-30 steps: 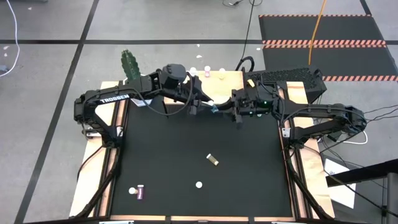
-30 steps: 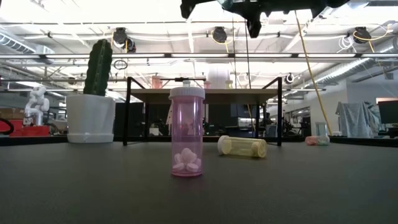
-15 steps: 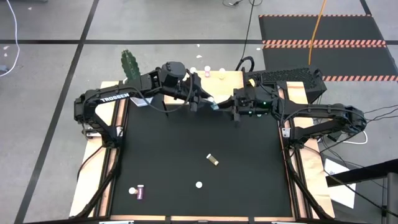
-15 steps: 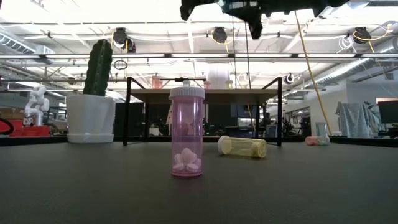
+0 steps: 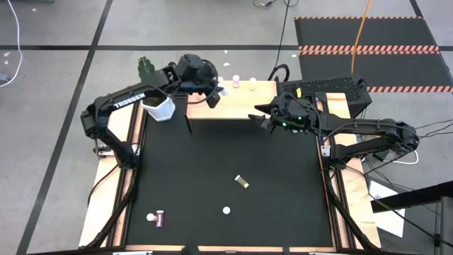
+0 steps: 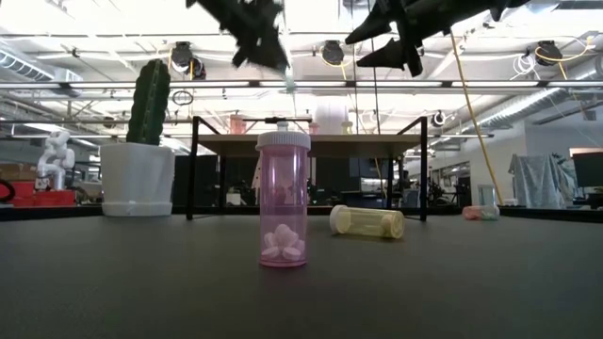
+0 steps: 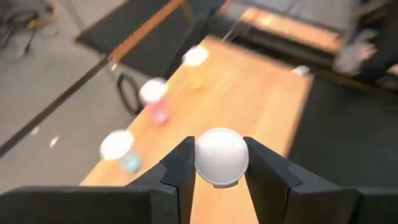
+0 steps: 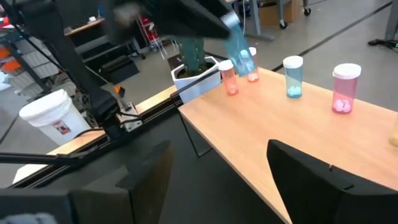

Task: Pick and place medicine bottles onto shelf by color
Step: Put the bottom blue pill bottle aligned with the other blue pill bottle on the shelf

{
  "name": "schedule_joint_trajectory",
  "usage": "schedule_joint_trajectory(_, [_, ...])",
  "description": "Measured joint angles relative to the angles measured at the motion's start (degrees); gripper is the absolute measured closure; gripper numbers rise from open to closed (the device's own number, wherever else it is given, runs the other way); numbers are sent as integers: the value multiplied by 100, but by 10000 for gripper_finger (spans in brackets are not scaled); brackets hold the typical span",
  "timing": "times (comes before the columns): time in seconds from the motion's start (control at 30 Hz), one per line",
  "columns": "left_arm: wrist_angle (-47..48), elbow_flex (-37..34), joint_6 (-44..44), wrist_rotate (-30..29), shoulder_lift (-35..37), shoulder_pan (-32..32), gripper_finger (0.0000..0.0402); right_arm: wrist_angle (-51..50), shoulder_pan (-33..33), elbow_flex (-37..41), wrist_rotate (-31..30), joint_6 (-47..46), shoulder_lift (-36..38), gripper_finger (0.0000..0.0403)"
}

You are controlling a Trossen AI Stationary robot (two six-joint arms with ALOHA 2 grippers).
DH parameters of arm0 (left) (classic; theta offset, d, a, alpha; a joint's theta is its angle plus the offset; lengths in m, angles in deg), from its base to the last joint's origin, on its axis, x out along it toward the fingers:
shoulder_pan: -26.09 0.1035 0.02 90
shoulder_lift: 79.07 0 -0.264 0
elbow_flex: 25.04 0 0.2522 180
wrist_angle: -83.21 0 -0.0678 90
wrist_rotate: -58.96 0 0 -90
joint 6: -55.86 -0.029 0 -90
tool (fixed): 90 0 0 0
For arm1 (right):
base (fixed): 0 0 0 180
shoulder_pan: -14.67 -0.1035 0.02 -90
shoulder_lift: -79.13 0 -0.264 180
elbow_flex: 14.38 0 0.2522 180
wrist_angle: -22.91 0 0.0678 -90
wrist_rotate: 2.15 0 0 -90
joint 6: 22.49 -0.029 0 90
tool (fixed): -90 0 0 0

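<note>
**Blue bottle over the shelf**

The black tabletop [image 5: 212, 177] is the biggest thing here. At its far edge stands the wooden shelf [image 5: 241, 106] on thin black legs. A cactus in a white pot [image 6: 138, 174] stands near the shelf.

The left arm reaches over the shelf. Its left gripper [image 7: 219, 163] has its fingers closed on a bottle with a white cap [image 7: 221, 155]. In the right wrist view this held bottle [image 8: 238, 42] looks blue and hangs tilted above the shelf. The right gripper [image 5: 260, 118] hangs just beside the shelf edge. Its fingers are spread open and hold nothing.

Five bottles already stand on the shelf in the right wrist view: an orange-pink one, a small pink one partly hidden, a standing blue bottle [image 8: 293, 77], a pink bottle [image 8: 345, 88] and a yellow one at the right edge. More bottles wait on the tabletop. A tall pink one [image 6: 283, 200] stands up, and a yellow one [image 6: 366, 221] lies on its side.

I think the step now is to set the held bottle down. It should go next to the blue one, since the job is to sort by color. The arm should turn the bottle straight up first. Then it should go down slowly and open only when the bottom rests flat. It must keep clear of the standing bottles, because a bump could tip them.
</note>
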Motion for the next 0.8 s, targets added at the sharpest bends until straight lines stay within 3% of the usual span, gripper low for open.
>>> schedule_joint_trajectory(0.17, [-473, -779, 35, 97, -2, 376, 283, 4, 13, 0, -45, 21, 0, 148])
schedule_joint_trajectory(0.37, [-1197, -1546, -231, 98, -11, 298, 283, 2, 11, 0, -158, 40, 2, 149])
schedule_joint_trajectory(0.6, [-1336, -1594, -651, -468, -11, 171, 273, 2, 11, 0, -158, -22, 2, 149])
schedule_joint_trajectory(0.8, [-1318, -1385, -640, -490, -217, 222, 270, 4, 13, 0, -155, -92, 2, 149])
